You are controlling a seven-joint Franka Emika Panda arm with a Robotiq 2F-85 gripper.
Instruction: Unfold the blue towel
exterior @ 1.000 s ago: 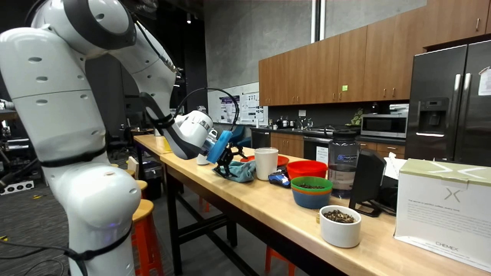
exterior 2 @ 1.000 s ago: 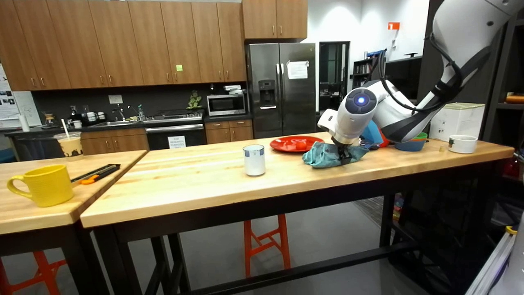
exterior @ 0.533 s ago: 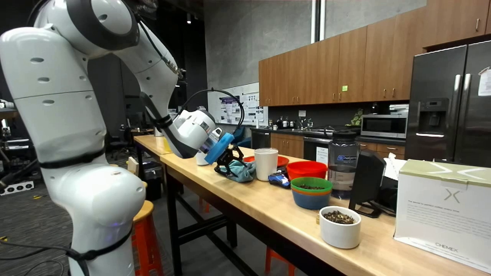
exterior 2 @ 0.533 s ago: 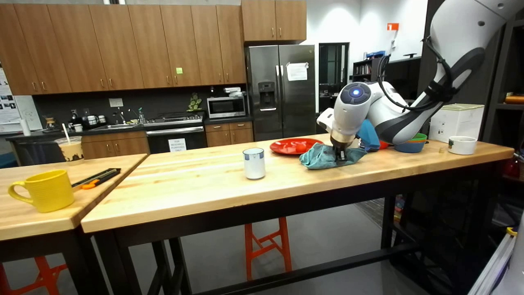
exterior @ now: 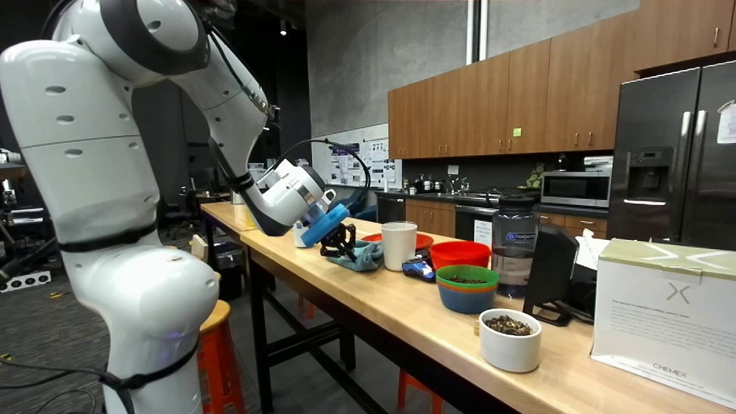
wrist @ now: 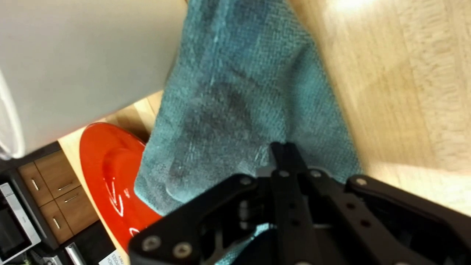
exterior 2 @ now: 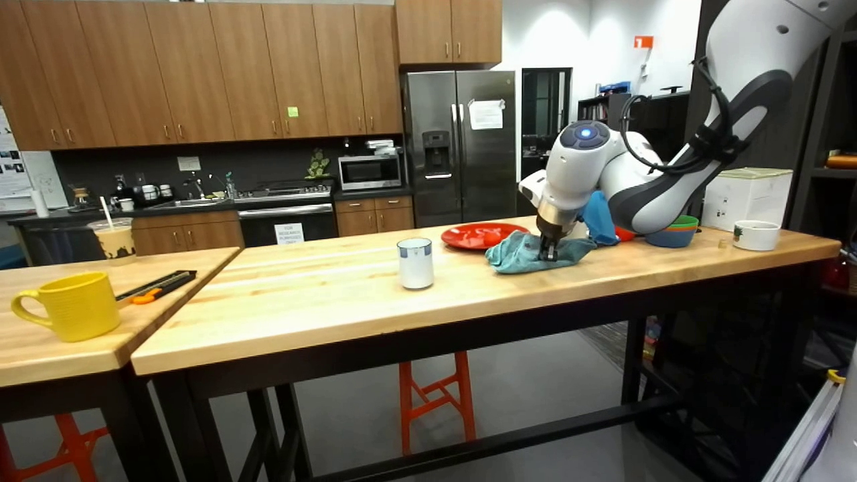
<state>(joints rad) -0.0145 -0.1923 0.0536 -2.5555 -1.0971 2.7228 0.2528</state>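
Step in hand, as judged: securing a grip. The pincer [wrist: 283, 145] is clenched with its tips on the blue towel [wrist: 220, 136]; a ridge of fabric runs into them, so a pinch is presumed held, though the bite is hidden. The towel lies crumpled on the table [exterior 2: 321, 281], in an exterior view right of the patterned cup [exterior 2: 416, 264] and nearer than the red plate [exterior 2: 454, 237]. A tall white cup [exterior: 398, 247] stands just beside it, to the right in an exterior view; contact cannot be confirmed. Unfolding is not yet accomplished, the layers lying bunched. The next move calls for a low lift and a slow draw leftward, spreading the fabric away from the tall white cup and short of the patterned cup.
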